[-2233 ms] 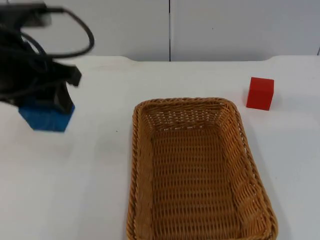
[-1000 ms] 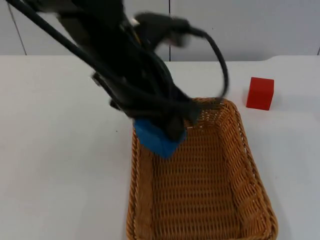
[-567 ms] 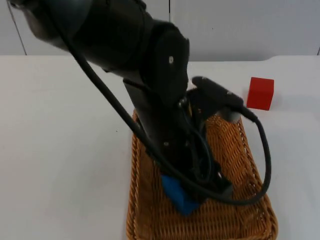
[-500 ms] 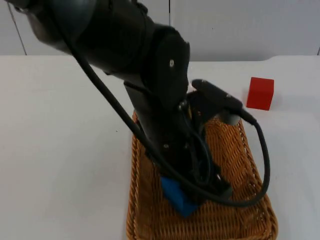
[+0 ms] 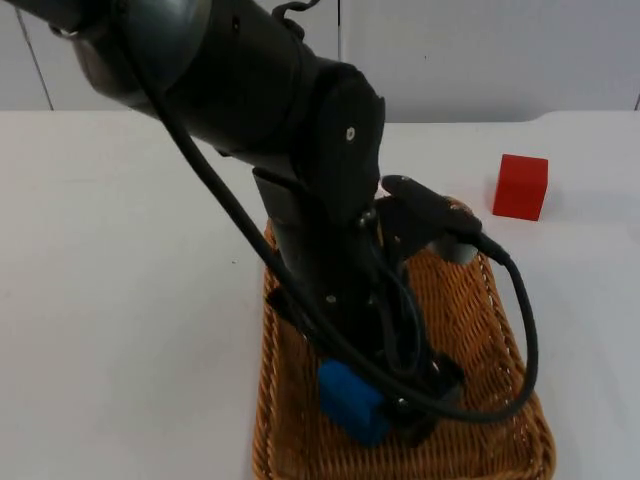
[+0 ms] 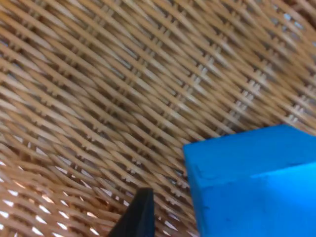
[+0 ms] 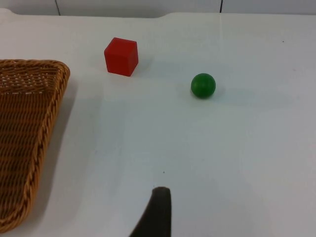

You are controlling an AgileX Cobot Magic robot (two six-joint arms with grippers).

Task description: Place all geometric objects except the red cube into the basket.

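Note:
A blue cube [image 5: 350,400] lies on the woven floor of the wicker basket [image 5: 497,300], near its front left side. My left gripper [image 5: 402,418] reaches down into the basket just right of the cube, open. In the left wrist view a gap separates its black fingertip [image 6: 139,217] from the blue cube [image 6: 252,182]. The red cube [image 5: 520,186] stands on the table beyond the basket's far right corner. In the right wrist view a green ball [image 7: 203,85] rests on the table to the right of the red cube [image 7: 121,56]. My right gripper [image 7: 156,215] waits over bare table.
The left arm's bulk covers much of the basket's left half and far rim in the top view. The basket's corner [image 7: 29,74] appears in the right wrist view. White table stretches to both sides, and a grey partition closes off the far end.
The left arm carried the blue cube from the table's left side over the rim and down into the basket. In the last half second the cube settled lower and stands more exposed.

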